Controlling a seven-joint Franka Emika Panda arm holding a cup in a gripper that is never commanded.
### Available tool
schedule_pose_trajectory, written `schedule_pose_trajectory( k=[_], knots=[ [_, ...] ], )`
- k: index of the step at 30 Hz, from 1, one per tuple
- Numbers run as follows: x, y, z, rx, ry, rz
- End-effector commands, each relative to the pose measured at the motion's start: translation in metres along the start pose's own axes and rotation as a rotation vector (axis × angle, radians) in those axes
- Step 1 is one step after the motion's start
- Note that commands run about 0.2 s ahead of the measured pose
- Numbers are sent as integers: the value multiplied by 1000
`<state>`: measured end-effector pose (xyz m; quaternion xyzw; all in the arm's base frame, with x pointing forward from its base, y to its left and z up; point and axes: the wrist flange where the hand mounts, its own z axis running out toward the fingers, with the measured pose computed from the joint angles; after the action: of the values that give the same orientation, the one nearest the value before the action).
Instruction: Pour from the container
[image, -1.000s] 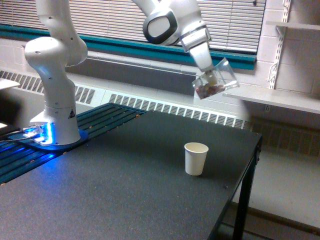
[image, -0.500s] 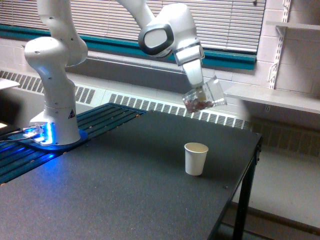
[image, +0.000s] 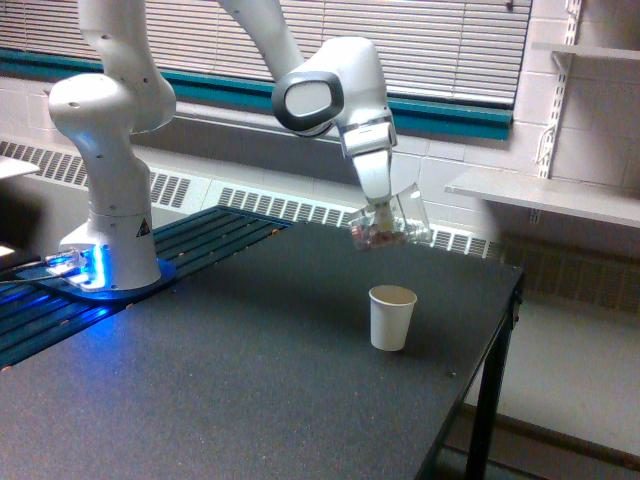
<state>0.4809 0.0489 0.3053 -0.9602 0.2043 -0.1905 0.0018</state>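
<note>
Gripper (image: 381, 214) is hanging above the table (image: 230, 380), clamped on the container (image: 388, 228), its fingers closed against the clear wall. The container is sitting in the air, tilted well over on its side, with the wider mouth end pointing toward the exterior view's right and the reddish-brown bits (image: 374, 238) lying bunched at the lower end toward the exterior view's left. It is hovering over the table's far right part, near the far edge and clear of the surface. Below it, and slightly nearer the camera, a white paper cup (image: 392, 317) is standing upright on the table, mouth open, close to the right edge; cup and container are apart, with open air between them. The arm (image: 325, 90) is reaching in from the upper left, its white base (image: 108, 200) standing at the table's far left corner on a slatted surface, where a blue light (image: 85, 265) is glowing at its foot
</note>
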Motion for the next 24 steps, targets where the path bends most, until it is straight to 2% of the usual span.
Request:
schedule_pose_trajectory(
  k=[1, 9, 16, 24],
  knots=[
    [-2, 6, 8, -32, -8, 58],
    [-9, 7, 16, -60, -13, 41],
    [-18, 12, 26, -85, -37, 31],
    [-27, 23, 35, -129, -52, 27]
  ],
)
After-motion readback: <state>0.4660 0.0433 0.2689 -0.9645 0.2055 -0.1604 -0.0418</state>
